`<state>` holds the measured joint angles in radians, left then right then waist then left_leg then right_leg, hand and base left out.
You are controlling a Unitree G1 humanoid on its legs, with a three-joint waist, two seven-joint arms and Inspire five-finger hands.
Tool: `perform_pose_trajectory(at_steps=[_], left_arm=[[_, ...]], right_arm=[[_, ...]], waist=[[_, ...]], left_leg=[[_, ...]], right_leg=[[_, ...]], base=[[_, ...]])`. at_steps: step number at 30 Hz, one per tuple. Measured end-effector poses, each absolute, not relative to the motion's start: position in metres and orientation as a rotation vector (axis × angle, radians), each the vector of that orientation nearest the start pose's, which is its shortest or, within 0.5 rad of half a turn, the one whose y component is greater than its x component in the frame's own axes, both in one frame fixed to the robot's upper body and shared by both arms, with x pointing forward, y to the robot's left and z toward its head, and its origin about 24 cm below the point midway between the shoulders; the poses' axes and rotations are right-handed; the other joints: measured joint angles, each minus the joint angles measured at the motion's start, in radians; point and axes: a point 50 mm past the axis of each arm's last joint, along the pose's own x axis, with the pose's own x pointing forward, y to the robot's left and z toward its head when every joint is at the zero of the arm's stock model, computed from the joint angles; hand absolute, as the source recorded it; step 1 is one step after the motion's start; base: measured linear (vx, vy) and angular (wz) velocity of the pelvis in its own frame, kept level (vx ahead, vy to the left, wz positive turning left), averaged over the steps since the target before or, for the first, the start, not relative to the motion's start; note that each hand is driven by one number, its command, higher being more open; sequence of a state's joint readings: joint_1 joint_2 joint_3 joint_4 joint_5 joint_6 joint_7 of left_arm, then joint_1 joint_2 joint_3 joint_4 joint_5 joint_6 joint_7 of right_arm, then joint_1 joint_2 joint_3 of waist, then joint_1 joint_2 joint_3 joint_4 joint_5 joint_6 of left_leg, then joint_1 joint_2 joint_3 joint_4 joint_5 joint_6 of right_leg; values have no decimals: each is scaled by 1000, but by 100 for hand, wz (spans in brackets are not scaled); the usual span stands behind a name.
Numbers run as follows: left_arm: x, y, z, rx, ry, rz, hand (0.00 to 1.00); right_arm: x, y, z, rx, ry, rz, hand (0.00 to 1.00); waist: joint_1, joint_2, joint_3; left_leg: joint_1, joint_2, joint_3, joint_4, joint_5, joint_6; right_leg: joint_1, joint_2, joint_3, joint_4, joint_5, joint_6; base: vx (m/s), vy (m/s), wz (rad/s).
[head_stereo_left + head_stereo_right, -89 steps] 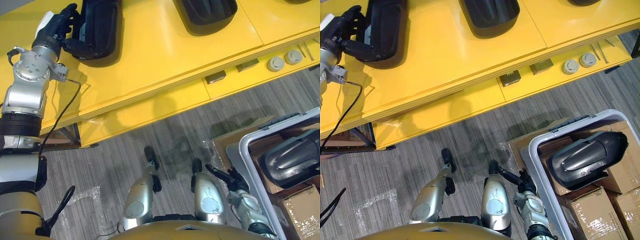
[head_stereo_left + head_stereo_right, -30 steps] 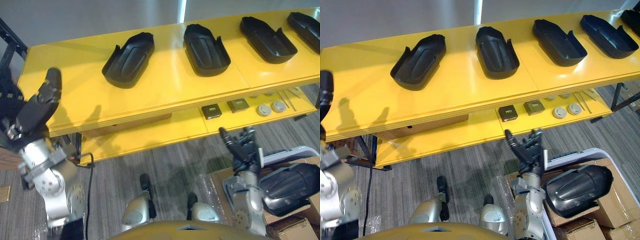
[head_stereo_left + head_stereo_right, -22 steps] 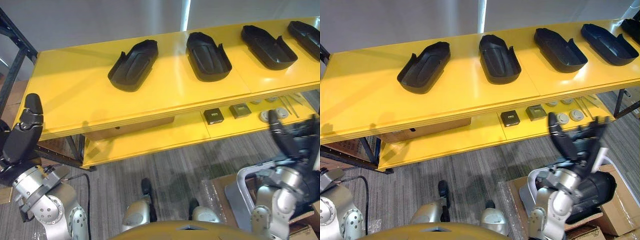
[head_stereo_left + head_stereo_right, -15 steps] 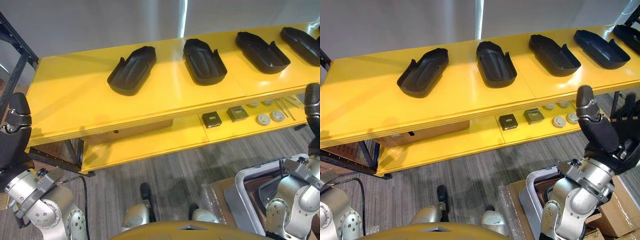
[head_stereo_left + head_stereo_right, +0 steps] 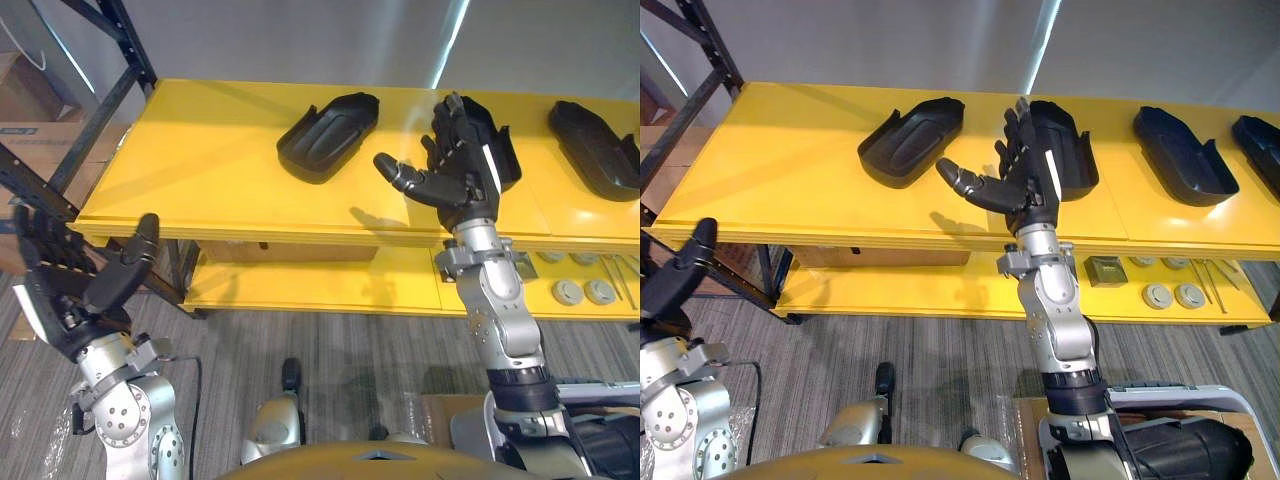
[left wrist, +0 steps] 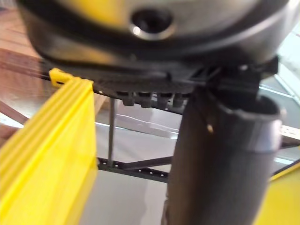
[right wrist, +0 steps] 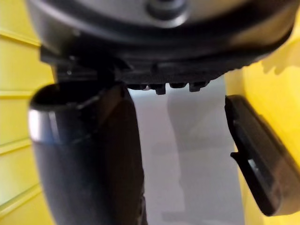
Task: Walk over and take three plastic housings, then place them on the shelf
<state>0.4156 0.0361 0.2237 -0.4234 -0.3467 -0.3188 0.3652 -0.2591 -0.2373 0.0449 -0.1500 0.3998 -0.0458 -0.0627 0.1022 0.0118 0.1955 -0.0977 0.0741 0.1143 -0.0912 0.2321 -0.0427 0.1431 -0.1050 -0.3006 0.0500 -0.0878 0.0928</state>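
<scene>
Looks down on a long yellow shelf (image 5: 790,170). Sees four black housings in a row on its top board: the left housing (image 5: 908,140), the second housing (image 5: 1077,150), the third housing (image 5: 1175,142) and the fourth housing (image 5: 1262,140) at the far right edge. All lie well apart from each other.

Holds the right hand (image 5: 1025,185) up high in front of the second housing, with fingers straight and spread wide and the thumb out to the side. Has nothing in it. Does not touch the housing behind it.

Holds the left hand (image 5: 65,300) low, down by the left corner of the shelf, well apart from every housing. Shows straight fingers there too, with the thumb sticking up, and grips nothing.

Spots one more housing (image 5: 1185,452) lying in the grey bin (image 5: 1160,388) at the lower right, down on the floor (image 5: 940,340).

Finds small things on the lower board: a square box (image 5: 1102,269) and four round discs (image 5: 1157,295) near it. Sees a cardboard box (image 5: 880,257) tucked just under the top board, and a black rack (image 5: 110,95) beside the left end of the shelf.
</scene>
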Motion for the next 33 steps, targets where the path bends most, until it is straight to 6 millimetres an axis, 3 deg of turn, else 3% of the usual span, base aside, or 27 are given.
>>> perform_pose_trajectory(at_steps=[3, 5, 10, 14, 20, 33], left_arm=[[146, 237, 80, -234, -321, 643, 100], [149, 229, 76, -251, -300, 598, 100], [148, 218, 69, -275, -251, 567, 100], [145, 220, 65, -303, -230, 593, 100], [148, 218, 65, -322, -235, 583, 100], [154, 213, 60, -340, -218, 565, 100]], right_arm=[[294, -147, 154, 195, -405, 115, 100], [305, -138, 147, 191, -351, 43, 100], [314, -138, 126, 120, -237, -170, 100], [315, -132, 122, 115, -199, -158, 100], [339, -118, 104, 59, -45, -120, 100], [375, -125, 129, 58, -28, -223, 100]], waist=[[6, 0, 0], [8, 0, 0], [31, 3, 1], [34, 3, 1], [45, 5, 2], [60, 43, 27]], left_leg=[[1, 2, -7, 0, 1, -3], [1, 4, -12, 0, 1, -4], [-13, 2, -25, 0, 0, -4], [-21, 0, -30, 0, 6, -12], [-37, 5, -49, 0, 10, -16], [-35, 7, -90, 0, 16, -25]], right_leg=[[3, 3, -4, 2, -4, -5], [5, 6, -16, 4, -14, -12], [-2, 7, -26, 3, -14, -12], [-8, 7, -26, 1, -14, -11], [-14, 18, -40, 4, -16, -12], [-8, 28, -77, 36, -45, -20]], base=[[-40, -14, 5], [-57, -12, 11], [-30, -7, 8], [1, -2, 1], [24, -46, 7], [-14, -29, 8]])
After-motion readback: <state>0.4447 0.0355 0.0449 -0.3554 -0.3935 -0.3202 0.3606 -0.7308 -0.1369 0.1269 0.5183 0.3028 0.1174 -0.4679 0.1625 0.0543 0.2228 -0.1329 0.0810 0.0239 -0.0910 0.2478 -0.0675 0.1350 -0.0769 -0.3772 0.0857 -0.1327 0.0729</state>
